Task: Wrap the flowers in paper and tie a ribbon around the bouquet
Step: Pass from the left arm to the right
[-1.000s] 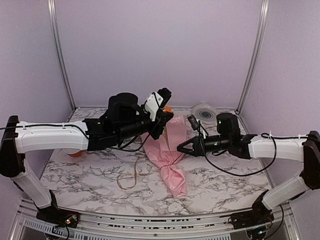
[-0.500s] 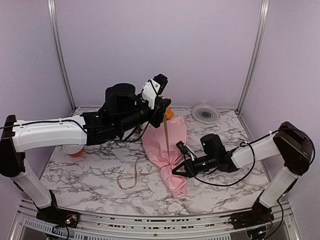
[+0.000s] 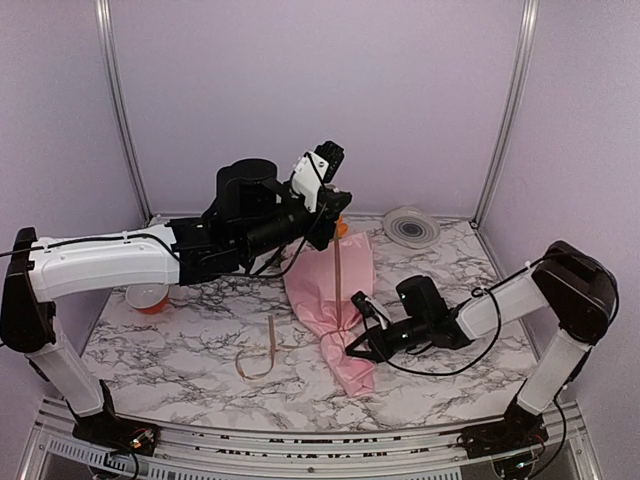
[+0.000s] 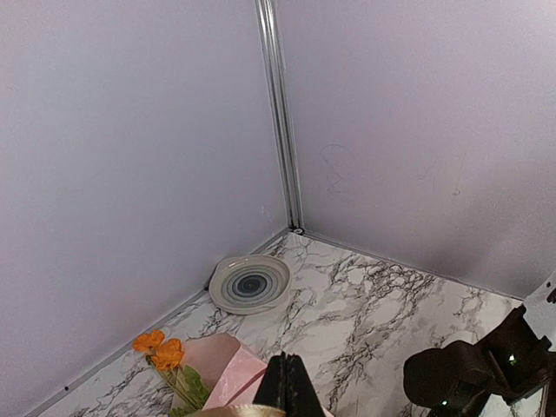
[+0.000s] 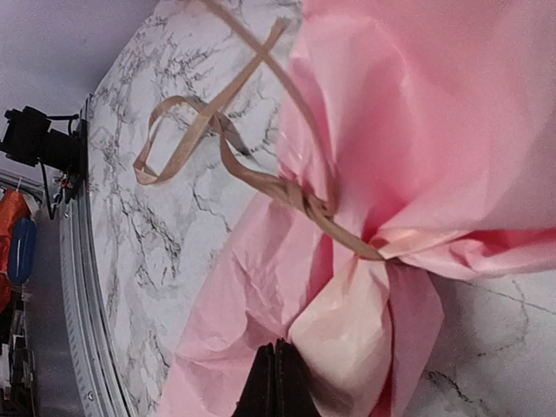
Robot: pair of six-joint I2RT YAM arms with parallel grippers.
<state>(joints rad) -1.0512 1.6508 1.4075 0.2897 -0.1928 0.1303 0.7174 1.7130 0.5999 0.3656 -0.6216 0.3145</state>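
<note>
The flowers (image 4: 167, 352) are lying wrapped in paper (image 3: 320, 295). The ribbon (image 5: 295, 201) is crossing at the waist, knot prob. not tight yet. L gripper (image 4: 287, 387) is clamping the ribbon end. R gripper (image 5: 275, 369) is moving, jaws together, at the paper.

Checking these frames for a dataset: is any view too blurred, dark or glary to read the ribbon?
Top external: even soft light, no glare; the ribbon is thin but readable on the marble table. Left wrist: evenly lit, mostly wall, ribbon only a sliver at the bottom edge. Right wrist: sideways view, ribbon crisp against the paper, slightly washed out upper right.
</note>
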